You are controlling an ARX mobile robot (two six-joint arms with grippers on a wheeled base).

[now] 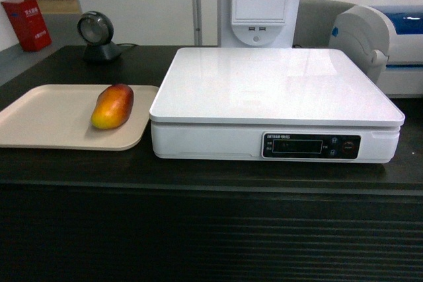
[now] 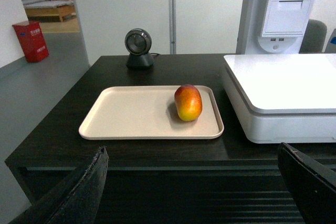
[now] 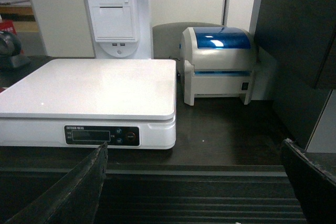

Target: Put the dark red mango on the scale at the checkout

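Note:
The dark red mango (image 1: 113,105) (image 2: 188,103) lies on a beige tray (image 1: 39,120) (image 2: 131,114) at the left of the dark checkout counter (image 1: 211,170) (image 2: 68,129) (image 3: 226,135). To its right stands the white scale (image 1: 274,87) (image 2: 283,85) (image 3: 89,85), its platform bare. My left gripper (image 2: 191,153) is open, hanging in front of the counter's ribbed panel, well short of the tray. The right gripper (image 3: 194,148) is open too, low in front of the counter by the scale's right corner. Neither gripper shows in the head view.
A round black barcode scanner (image 1: 97,36) (image 2: 138,48) stands behind the tray. A white receipt-printer terminal (image 1: 261,1) (image 3: 118,19) rises behind the scale. A label printer with a blue lid (image 3: 218,64) (image 1: 383,44) sits to the scale's right. A red box (image 1: 26,23) is far left.

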